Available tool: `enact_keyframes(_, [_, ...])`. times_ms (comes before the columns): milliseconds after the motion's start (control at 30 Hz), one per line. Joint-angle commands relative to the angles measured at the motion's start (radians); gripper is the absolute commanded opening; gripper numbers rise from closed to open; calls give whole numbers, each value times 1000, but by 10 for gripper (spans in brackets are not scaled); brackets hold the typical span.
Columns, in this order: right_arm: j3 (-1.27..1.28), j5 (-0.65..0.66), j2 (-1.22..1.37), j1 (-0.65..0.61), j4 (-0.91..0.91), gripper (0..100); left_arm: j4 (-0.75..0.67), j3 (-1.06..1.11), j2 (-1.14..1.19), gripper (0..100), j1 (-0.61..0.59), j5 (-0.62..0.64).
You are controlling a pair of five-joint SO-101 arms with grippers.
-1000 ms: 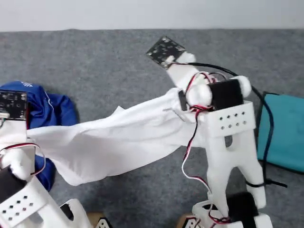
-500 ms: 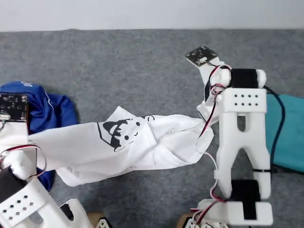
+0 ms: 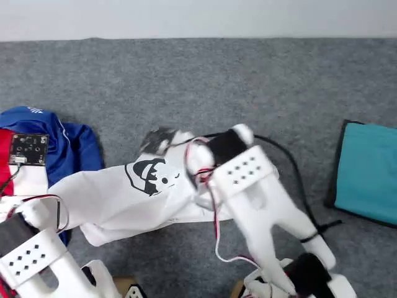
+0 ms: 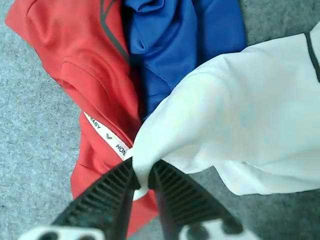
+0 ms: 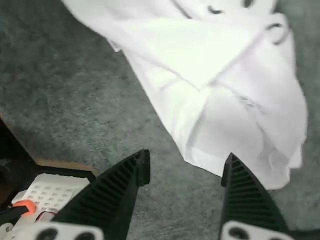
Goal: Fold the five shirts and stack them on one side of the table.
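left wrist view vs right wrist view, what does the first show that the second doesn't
In the left wrist view: a red shirt and a blue shirt, and the left gripper shut on an edge of the white shirt. In the right wrist view: the right gripper, open, over the grey table beside the shirt. In both: the white shirt and the grey table.
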Motion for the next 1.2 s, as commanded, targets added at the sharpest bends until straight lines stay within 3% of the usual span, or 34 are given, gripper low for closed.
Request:
enact_keyframes(0, [-5,9,65,-61,-16,245,-21,-5,-3,5,0,6])
enact_keyframes(367, [-5,9,305,-102,-280,243,-15,-4,-3,5,0,6])
enact_keyframes(600, [-14,60,367,-76,-321,34,-20,-4,-8,5,-2,6])
enact_keyframes(867, [-250,64,406,44,-328,52,-21,-4,-5,5,0,11])
enact_keyframes(1033, [-371,49,570,45,-294,158,-21,-2,-5,5,0,11])
enact_keyframes(1167, [-529,-72,696,70,-232,224,-20,-2,-5,5,0,11])
